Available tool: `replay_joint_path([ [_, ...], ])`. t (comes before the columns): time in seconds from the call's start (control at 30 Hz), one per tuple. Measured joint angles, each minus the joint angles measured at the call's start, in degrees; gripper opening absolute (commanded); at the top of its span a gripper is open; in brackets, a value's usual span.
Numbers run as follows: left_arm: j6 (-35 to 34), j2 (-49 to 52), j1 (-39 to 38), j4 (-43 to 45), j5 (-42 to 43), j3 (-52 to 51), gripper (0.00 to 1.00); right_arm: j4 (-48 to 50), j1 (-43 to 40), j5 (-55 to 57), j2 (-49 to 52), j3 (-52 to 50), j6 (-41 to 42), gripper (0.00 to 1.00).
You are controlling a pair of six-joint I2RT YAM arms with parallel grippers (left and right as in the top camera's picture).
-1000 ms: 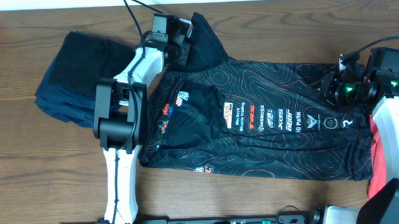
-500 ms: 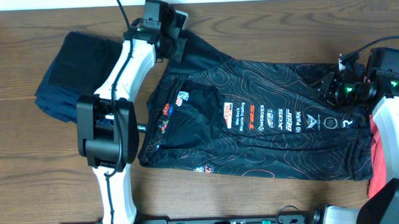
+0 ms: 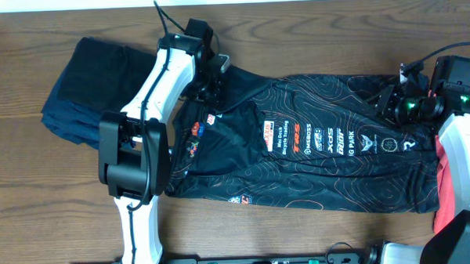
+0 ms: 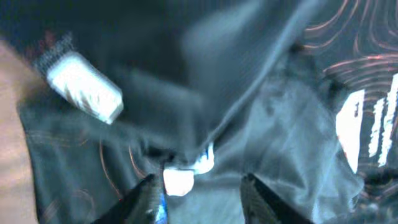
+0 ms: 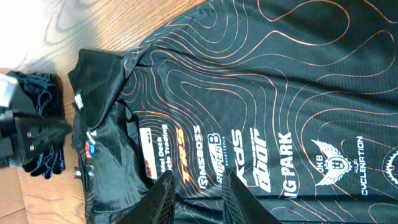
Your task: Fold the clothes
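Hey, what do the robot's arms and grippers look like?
The left arm and right arm are both white links with bulky black joint housings. A thin black cable leaves the left wrist, and another cable leaves the right, where a green light glows. The left gripper and right gripper have dark, tapered fingers.

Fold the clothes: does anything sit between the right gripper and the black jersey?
Nothing visible does. The right gripper hangs open directly over the black jersey, only its printed fabric showing between the fingers. The left gripper is at the jersey's opposite end; the coral-red T-shirt lies off to the side.
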Motion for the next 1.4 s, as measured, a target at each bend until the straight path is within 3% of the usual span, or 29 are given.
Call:
replay_joint_path([
  [0.13,0.0,0.0,0.2,10.8,0.1,0.1,0.63,0.0,0.0,0.2,0.0,0.0,0.0,0.24],
  [0.33,0.4,0.2,0.3,23.0,0.2,0.1,0.63,-0.6,0.0,0.2,0.0,0.0,0.0,0.25],
  [0.73,3.0,9.9,0.5,30.2,-4.9,0.1,0.63,-3.4,0.0,-0.1,0.0,0.0,-0.1,0.25],
  [1.13,3.4,10.8,0.8,35.5,-6.9,0.1,0.62,-3.6,0.0,-0.2,0.0,0.0,-0.3,0.25],
  [1.23,3.5,11.8,0.8,36.2,-6.9,0.1,0.51,-3.9,0.0,-0.2,0.0,0.0,-0.4,0.25],
  [1.4,4.2,11.8,0.8,36.4,-6.8,0.1,0.20,-4.3,0.0,-0.2,0.0,0.0,-0.6,0.25],
])
